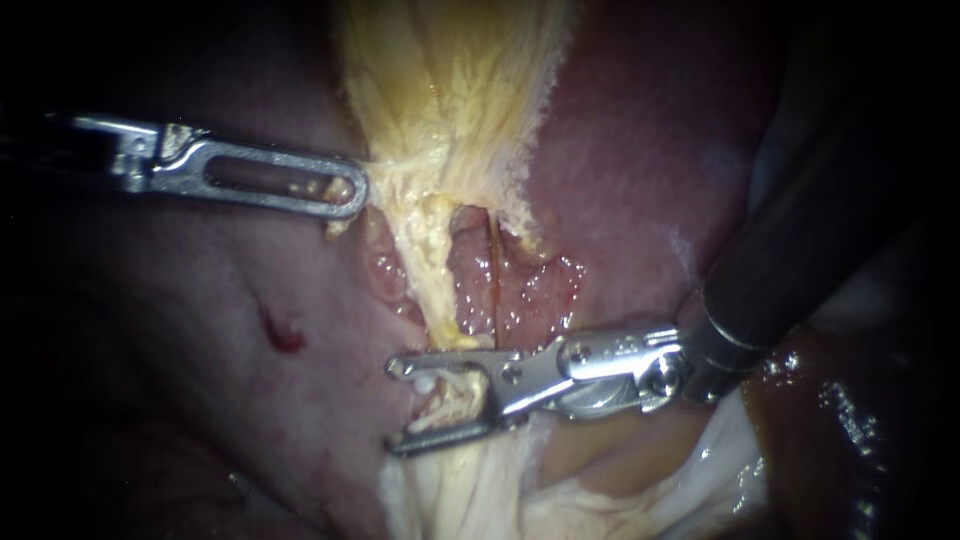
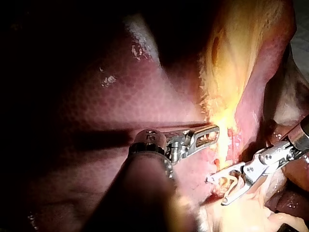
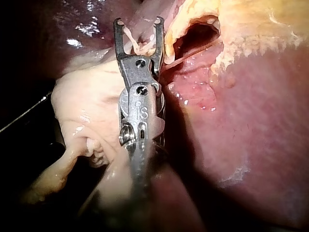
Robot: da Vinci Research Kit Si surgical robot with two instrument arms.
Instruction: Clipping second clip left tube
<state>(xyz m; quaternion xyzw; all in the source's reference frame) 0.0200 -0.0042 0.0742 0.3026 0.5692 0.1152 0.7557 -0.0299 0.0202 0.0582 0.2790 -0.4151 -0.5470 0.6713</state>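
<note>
The left tube point(image 1: 428, 275) is a pale yellow strand running down from the yellow fatty tissue point(image 1: 450, 90). Its lower part passes between the jaws of my right instrument point(image 1: 400, 405), which comes in from the right and stands open around it, one jaw on each side with a gap showing. The right wrist view shows an open, pale V-shaped clip held between the jaws of my right instrument point(image 3: 138, 26). My left instrument point(image 1: 350, 197) is shut on the edge of the yellow tissue, above and left of the tube; it shows likewise in its own view point(image 2: 211, 131). The white end of a first clip on the tube shows between the right instrument's jaws.
A thin reddish tube point(image 1: 493, 265) runs just right of the left tube over raw, glistening tissue. The liver point(image 1: 640, 150) fills the upper right. Pale pink tissue with a small bleeding spot point(image 1: 283, 332) lies at the left. Whitish tissue point(image 1: 600, 490) bulges below the right instrument.
</note>
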